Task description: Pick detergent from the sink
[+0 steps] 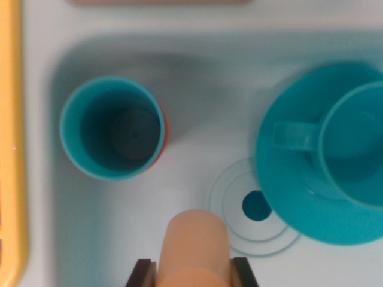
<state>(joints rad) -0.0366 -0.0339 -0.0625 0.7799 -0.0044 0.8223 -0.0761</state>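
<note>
The wrist camera looks straight down into the sink, so the arm is pointing downward over the basin. At the bottom edge of the wrist view the gripper shows only as two dark fingertips, one on each side of a peach-coloured bottle. This bottle appears to be the detergent. The fingertips sit right against its sides with no visible gap, so the gripper looks closed around it, open only as wide as the bottle itself. The bottle is blurred and close to the camera, and its lower end is cut off by the frame; whether it touches the sink floor cannot be told.

Just beside the bottle, toward the wrist view's right, lies the drain, a dark round hole ringed by faint circles. Overlapping the outer ring on that side is a teal plate, with a teal mug standing on it, handle pointing to the wrist view's left. Toward the wrist view's left, apart from the bottle, stands an upright teal cup with a strip of red on its outer wall. A yellow strip runs along the far left edge.
</note>
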